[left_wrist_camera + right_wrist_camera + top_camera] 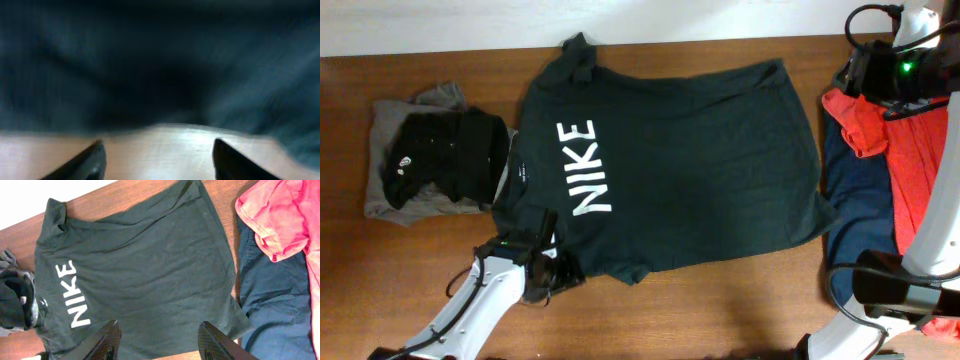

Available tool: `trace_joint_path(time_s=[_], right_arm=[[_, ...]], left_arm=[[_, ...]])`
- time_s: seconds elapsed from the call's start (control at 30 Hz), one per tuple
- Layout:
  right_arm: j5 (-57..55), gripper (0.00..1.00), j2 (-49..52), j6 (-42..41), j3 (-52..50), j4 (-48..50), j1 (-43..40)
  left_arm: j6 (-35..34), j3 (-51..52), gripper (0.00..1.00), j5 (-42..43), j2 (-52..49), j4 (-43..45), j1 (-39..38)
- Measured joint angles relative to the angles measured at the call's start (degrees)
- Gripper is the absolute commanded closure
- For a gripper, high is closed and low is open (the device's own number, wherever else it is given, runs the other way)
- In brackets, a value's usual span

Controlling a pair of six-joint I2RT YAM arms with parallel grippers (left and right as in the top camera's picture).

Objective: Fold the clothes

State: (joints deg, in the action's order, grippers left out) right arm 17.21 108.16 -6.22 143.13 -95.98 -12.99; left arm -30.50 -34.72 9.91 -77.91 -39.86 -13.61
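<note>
The clothes' main piece, a dark green-black T-shirt (690,170) with white "NIKE" letters, lies spread flat across the middle of the wooden table (720,300). My left gripper (548,268) sits low at the shirt's near-left sleeve. In the left wrist view, blurred dark cloth (150,65) lies just ahead of the left gripper (159,160), which is open with bare wood between its fingers. My right gripper (160,337) hangs high over the shirt (150,265), open and holding nothing.
A grey and black heap of garments (430,160) lies at the table's left end. A red garment (910,140) and a navy one (860,200) lie at the right end, under the right arm (905,60). The table's far edge meets a white wall.
</note>
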Motion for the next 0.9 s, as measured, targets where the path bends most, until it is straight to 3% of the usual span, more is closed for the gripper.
trace_joint_path(time_s=[0.1, 0.17, 0.27, 0.43, 0.6, 0.67, 0.73, 0.9], right_arm=[[0.0, 0.45, 0.0, -0.02, 0.0, 0.09, 0.0], [0.0, 0.45, 0.0, 0.0, 0.0, 0.07, 0.0], [0.0, 0.45, 0.0, 0.02, 0.0, 0.04, 0.0], [-0.02, 0.45, 0.0, 0.02, 0.0, -0.09, 0.0], [0.0, 0.45, 0.0, 0.02, 0.0, -0.2, 0.0], [0.0, 0.45, 0.0, 0.04, 0.0, -0.22, 0.0], [0.0, 0.45, 0.0, 0.0, 0.0, 0.11, 0.0], [0.0, 0.45, 0.0, 0.02, 0.0, 0.22, 0.0]], left_arm=[[-0.74, -0.04, 0.48, -1.95, -1.36, 2.78, 0.0], [-1.01, -0.04, 0.61, -2.99, -1.77, 2.84, 0.0], [-1.27, -0.02, 0.99, -4.46, -2.14, 2.86, -0.04], [-1.66, -0.31, 1.0, -2.95, -2.25, -0.5, -0.04], [0.09, -9.35, 1.0, 2.97, -1.86, -19.41, -0.07], [1.33, -13.33, 0.99, 2.19, -1.33, -23.06, -0.09], [2.43, -17.33, 1.0, 0.0, -0.66, -23.5, -0.11], [4.87, -19.78, 0.94, -6.75, -0.7, -13.09, -0.11]])
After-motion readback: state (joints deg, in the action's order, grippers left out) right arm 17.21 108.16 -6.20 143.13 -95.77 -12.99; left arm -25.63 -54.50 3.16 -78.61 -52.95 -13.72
